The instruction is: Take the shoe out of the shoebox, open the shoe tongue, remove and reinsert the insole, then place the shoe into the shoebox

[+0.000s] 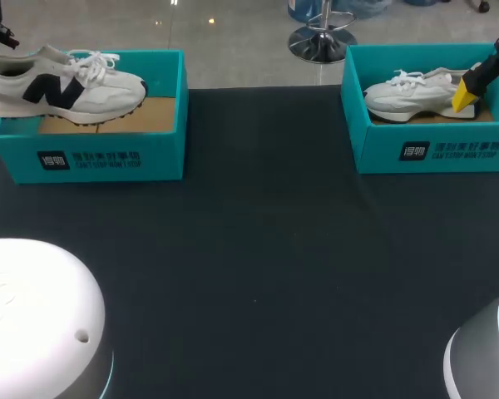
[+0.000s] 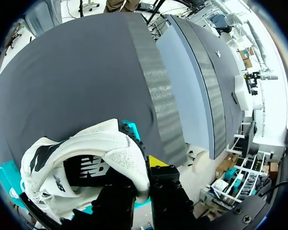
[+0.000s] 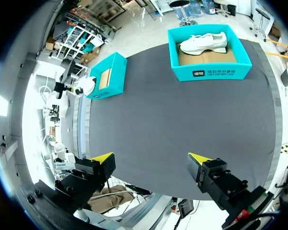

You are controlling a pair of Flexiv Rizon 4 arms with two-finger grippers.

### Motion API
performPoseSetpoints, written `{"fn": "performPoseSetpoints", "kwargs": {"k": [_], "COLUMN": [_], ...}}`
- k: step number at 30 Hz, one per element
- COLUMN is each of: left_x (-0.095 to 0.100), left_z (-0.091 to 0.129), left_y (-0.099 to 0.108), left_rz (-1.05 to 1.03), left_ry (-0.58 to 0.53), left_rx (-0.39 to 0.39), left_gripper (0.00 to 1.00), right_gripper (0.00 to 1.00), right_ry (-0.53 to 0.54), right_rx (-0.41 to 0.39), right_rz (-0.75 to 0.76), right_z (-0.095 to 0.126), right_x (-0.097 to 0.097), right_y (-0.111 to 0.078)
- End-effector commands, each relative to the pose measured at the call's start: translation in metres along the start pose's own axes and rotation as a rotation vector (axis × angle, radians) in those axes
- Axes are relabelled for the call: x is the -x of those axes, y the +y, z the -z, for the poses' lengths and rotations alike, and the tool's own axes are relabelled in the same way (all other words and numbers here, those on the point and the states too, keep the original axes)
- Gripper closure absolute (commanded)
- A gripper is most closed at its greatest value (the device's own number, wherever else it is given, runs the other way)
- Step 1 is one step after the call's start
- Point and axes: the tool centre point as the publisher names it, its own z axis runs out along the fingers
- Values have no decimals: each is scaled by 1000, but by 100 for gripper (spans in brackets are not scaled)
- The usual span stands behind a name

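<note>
Head view: the shoe (image 1: pixel 62 83) hangs at ten o'clock over the left shoebox (image 1: pixel 91 154), its heel clenched in the left end effector (image 2: pixel 141 176). Carry it a little toward three o'clock, then lower it into the left shoebox and let go. The right end effector (image 3: pixel 150 159) is released.

White sneaker with black logo (image 2: pixel 77 158) hides most of the left pincer's (image 2: pixel 140 170) yellow tips; the right pincer (image 1: pixel 487 112) is partly cropped.

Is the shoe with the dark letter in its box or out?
Out: the shoe hangs above the left box, cardboard floor showing beneath, heel past the wall, held by the left gripper.
</note>
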Motion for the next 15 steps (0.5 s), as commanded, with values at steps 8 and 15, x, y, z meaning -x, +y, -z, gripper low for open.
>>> {"fn": "performPoseSetpoints", "kwargs": {"k": [8,15], "left_x": [7,12], "left_z": [-32,-47], "left_y": [35,46], "left_rz": [-18,-9], "left_ry": [-50,-81], "left_rx": [-26,-33], "left_gripper": [100,100], "right_gripper": [0,0], "right_ry": [-3,-3], "right_rx": [-5,-5], "right_rz": [-1,-1], "right_z": [0,0], "right_x": [-1,-1], "right_y": [3,3]}}
